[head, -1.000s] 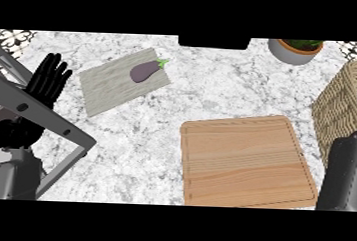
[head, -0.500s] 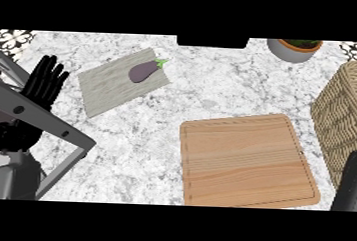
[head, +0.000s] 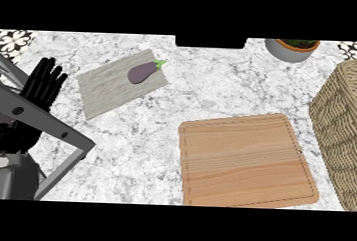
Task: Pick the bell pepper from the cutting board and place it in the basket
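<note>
While the left hand (head: 42, 85) rests at the left edge of the marble table (head: 212, 83), its fingers are straight, spread and pointing up, holding nothing. Right hand out of frame. Wooden cutting board (head: 245, 160) lies bare at centre-right; no bell pepper visible on it or elsewhere. Wicker basket (head: 345, 128) stands just right of the board, inside not visible. Purple eggplant (head: 142, 72) with green stem lies on a grey mat (head: 112, 87), upper left. Potted plant (head: 292, 48) at the top edge.
</note>
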Tool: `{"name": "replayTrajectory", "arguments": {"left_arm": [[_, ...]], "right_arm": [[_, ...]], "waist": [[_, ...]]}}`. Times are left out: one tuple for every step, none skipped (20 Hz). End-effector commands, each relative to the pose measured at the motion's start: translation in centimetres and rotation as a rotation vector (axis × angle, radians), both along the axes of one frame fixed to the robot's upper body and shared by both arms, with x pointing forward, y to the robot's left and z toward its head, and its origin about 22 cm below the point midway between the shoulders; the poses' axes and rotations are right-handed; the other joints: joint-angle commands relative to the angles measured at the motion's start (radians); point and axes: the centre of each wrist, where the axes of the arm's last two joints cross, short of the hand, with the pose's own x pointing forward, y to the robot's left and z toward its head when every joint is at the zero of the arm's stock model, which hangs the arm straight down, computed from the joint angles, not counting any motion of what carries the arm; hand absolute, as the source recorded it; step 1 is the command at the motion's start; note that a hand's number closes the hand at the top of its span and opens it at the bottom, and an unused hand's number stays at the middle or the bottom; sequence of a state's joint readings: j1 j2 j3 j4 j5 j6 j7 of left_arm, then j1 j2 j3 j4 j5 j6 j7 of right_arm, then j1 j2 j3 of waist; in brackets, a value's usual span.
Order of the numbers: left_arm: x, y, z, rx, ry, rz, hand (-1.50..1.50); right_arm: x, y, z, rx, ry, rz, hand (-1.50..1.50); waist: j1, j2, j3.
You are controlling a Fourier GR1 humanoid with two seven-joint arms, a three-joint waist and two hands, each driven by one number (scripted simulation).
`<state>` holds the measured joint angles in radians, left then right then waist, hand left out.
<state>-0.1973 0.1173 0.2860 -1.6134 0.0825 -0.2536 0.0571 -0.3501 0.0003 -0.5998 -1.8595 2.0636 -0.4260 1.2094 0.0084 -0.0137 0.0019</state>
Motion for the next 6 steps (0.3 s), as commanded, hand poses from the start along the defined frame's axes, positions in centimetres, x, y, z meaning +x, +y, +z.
{"name": "replayTrajectory", "arguments": {"left_arm": [[-1.7, -2.9, -2.8, -0.052, 0.092, 0.101, 0.0], [-2.4, -2.2, -3.7, -0.035, 0.096, 0.118, 0.0], [-1.9, -2.7, -3.5, -0.052, 0.107, 0.098, 0.0], [-1.7, -2.3, -3.2, -0.043, 0.104, 0.102, 0.0], [-1.7, -2.9, -3.0, -0.052, 0.1, 0.103, 0.0], [-1.6, -2.2, -3.2, -0.039, 0.095, 0.115, 0.0]], "right_arm": [[-2.0, 2.2, 2.3, 0.077, -0.138, -0.058, -1.5], [-2.6, 2.7, 2.9, 0.076, -0.132, -0.044, -1.5], [-3.3, 3.0, 2.8, 0.077, -0.166, -0.01, -1.5], [-3.5, 4.1, 3.9, 0.054, -0.202, 0.01, -1.5], [-4.6, 3.9, 3.4, 0.059, -0.193, 0.023, -1.5], [-4.7, 5.0, 3.7, 0.059, -0.195, 0.046, -1.5]], "waist": [[-0.001, 0.0, -0.002], [0.002, 0.0, -0.003], [-0.006, 0.0, -0.002], [0.002, 0.001, -0.003], [-0.008, -0.002, -0.001], [-0.001, 0.005, -0.002]]}}
